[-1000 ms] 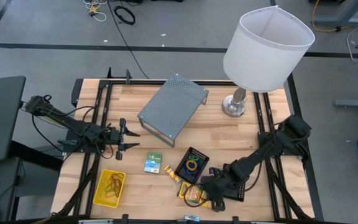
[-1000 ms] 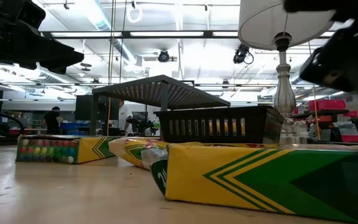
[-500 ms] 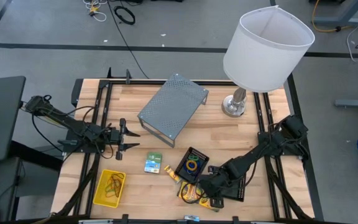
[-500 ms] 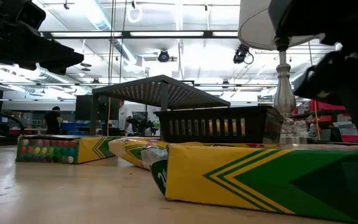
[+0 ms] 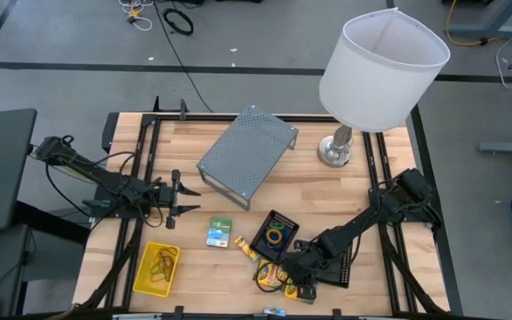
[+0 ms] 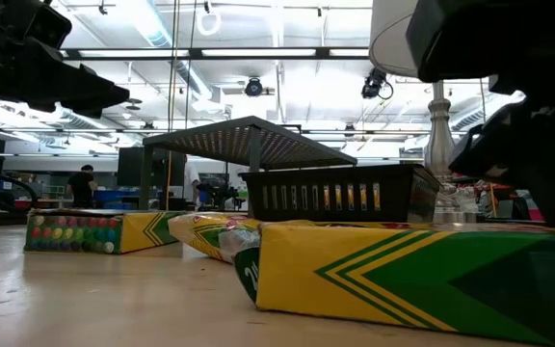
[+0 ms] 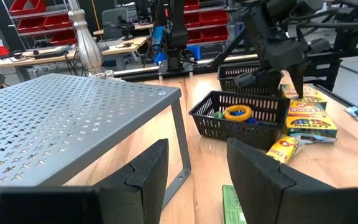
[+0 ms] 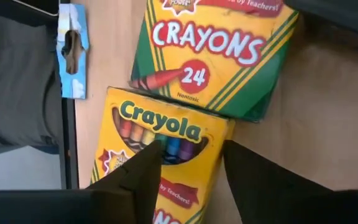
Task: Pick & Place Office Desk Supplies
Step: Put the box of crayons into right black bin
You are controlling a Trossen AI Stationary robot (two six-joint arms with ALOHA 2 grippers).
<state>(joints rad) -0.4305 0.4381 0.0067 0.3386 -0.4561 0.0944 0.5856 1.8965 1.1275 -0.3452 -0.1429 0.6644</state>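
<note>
With its fingers apart and empty, the right gripper (image 8: pixel 182 165) hangs just above the crayon box (image 8: pixel 160 152), which lies directly beneath it on the table, so it should probably centre across the box's narrow width, descend squarely, then close.

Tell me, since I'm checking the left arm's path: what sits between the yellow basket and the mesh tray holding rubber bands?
In the high view, a green-white packet and a small yellow packet lie between the yellow basket and the mesh tray; otherwise bare wood.
</note>
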